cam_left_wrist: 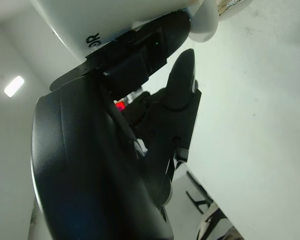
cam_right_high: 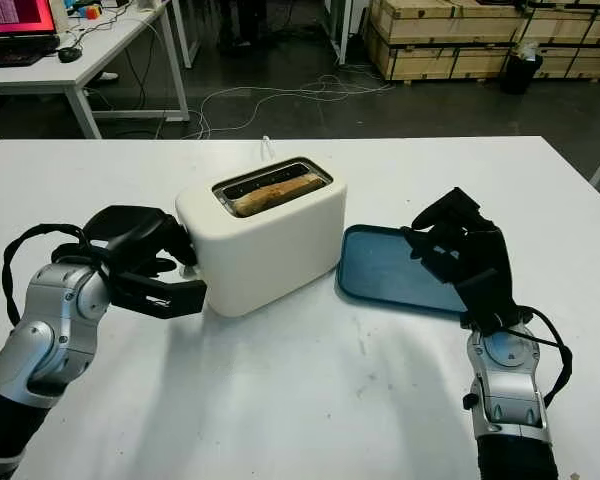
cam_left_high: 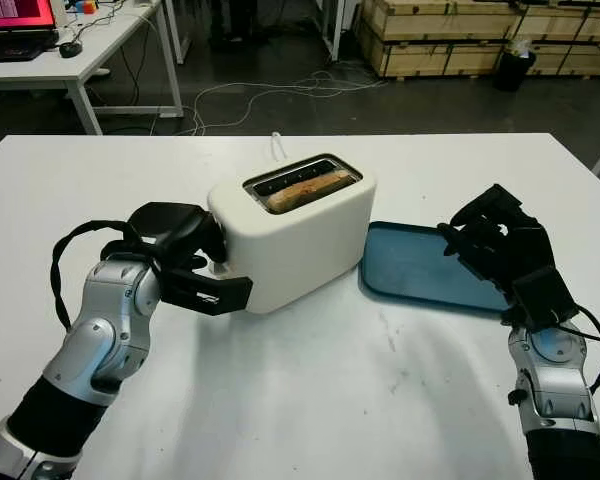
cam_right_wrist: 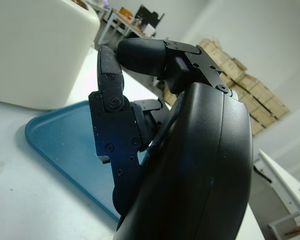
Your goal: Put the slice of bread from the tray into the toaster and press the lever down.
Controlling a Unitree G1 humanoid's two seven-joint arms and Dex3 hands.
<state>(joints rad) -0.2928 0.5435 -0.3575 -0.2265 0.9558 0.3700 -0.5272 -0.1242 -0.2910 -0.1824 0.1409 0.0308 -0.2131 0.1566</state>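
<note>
The left hand [cam_left_high: 195, 262] presses against the near left end of the white toaster [cam_left_high: 300, 232], where the lever sits. Its fingers [cam_left_high: 225, 292] reach along the toaster's lower edge, and whether they grip or push anything cannot be told. In the left wrist view, these fingers [cam_left_wrist: 182, 85] lie close under the toaster's pale body [cam_left_wrist: 105, 20].

The slice of bread [cam_left_high: 305, 188] stands inside 1 of the toaster's 2 top slots, its brown crust level with the opening.

The right hand [cam_left_high: 495, 245] hovers over the near right part of the blue tray [cam_left_high: 410, 262], fingers curled inward and holding nothing. In the right wrist view, its fingers [cam_right_wrist: 110, 100] bend above the tray [cam_right_wrist: 65, 145].

The tray lies just right of the toaster on the white table [cam_left_high: 310, 400]. A white cord [cam_left_high: 277, 146] rises behind the toaster.
</note>
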